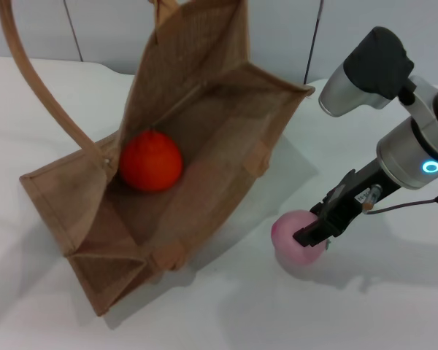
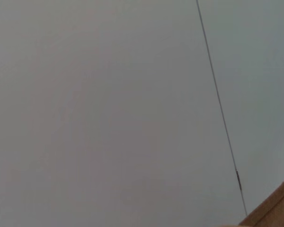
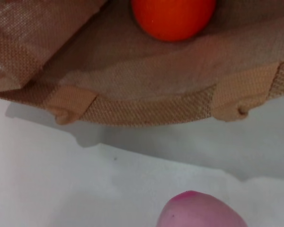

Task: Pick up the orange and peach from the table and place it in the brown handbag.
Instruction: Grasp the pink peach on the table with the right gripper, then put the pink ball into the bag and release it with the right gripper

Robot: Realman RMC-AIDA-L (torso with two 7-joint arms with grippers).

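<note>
The brown handbag (image 1: 226,124) lies open on its side on the white table; one loop handle (image 1: 29,73) arches up at the left. The orange (image 1: 150,161) rests inside the handbag, and shows in the right wrist view (image 3: 173,16) behind the bag's rim (image 3: 146,111). The peach (image 1: 288,244) sits on the table to the right of the bag's mouth, and shows close in the right wrist view (image 3: 199,213). My right gripper (image 1: 312,235) is down at the peach's upper right side, touching it. My left gripper is out of view.
The white table (image 1: 226,313) stretches in front of and to the right of the bag. A grey wall panel with a thin seam (image 2: 217,99) fills the left wrist view, with a tan edge (image 2: 274,210) in one corner.
</note>
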